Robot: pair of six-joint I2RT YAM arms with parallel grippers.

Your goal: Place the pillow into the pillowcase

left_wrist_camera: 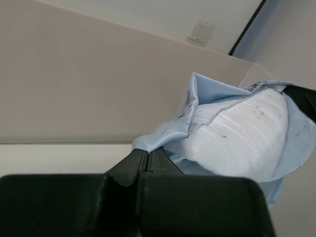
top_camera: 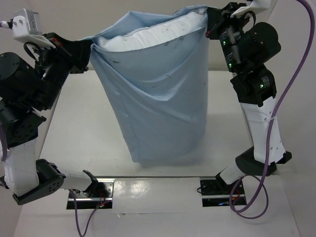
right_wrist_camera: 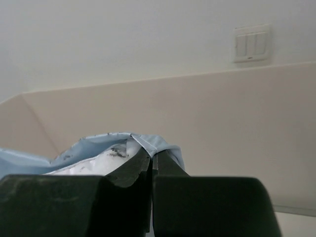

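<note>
The pillowcase (top_camera: 158, 108) hangs as a tall blue sack between your two grippers, its lower end down by the table (top_camera: 74, 128). Your left gripper (top_camera: 90, 48) is clamped tight on the left corner of the sack's rim. Your right gripper (top_camera: 211, 24) is pinched tight on the right corner. Between your fingertips, the pillow (top_camera: 153, 34) sits inside the sack, its white top showing in the open mouth.

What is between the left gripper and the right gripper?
The top view shows the open rim of the pillowcase stretched from the left gripper to the right gripper, with the end of the white pillow showing inside it.
</note>
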